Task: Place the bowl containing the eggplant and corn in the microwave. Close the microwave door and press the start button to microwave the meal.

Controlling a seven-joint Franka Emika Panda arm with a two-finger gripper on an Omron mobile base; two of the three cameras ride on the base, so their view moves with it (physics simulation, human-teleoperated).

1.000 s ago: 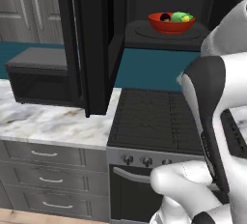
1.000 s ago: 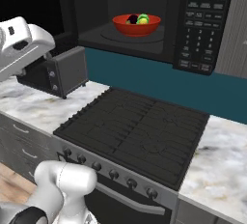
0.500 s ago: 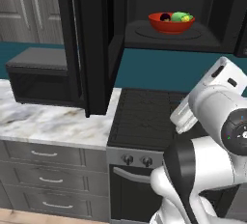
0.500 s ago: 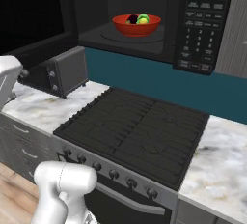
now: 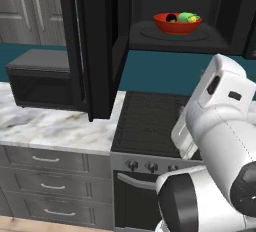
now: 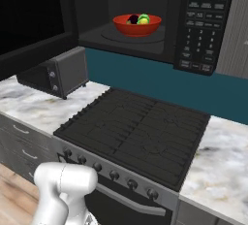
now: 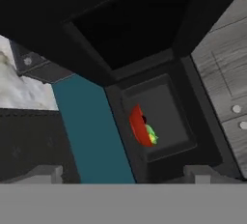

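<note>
One shallow red bowl [image 5: 177, 23] sits on the round turntable inside the microwave [image 6: 145, 20], mounted above the stovetop [image 6: 138, 134]. Its glossy wall is a bright orange-red, and two things rest in it side by side: the dark purple eggplant [image 5: 171, 18] toward the left and the pale green corn [image 5: 188, 17] toward the right, with a touch of yellow at its end. From the right base view the bowl [image 6: 137, 24] stands near the middle of the cavity, with the eggplant [image 6: 132, 19] and the corn [image 6: 143, 20] touching or nearly touching each other.

The microwave door [image 5: 92, 46] stands swung wide open to the left, a tall glossy black panel reaching out over the marble counter [image 5: 45, 126]. The keypad [image 6: 197, 32] lies on the right of the cavity. A small dark grey box [image 6: 55, 73] sits on the counter left of the stove.

The gripper [image 7: 123, 172] is empty, its two finger tips set as wide apart as they go, well back from the microwave; in the hand view the bowl [image 7: 138, 125] appears rolled on its side, far off within the open cavity.
</note>
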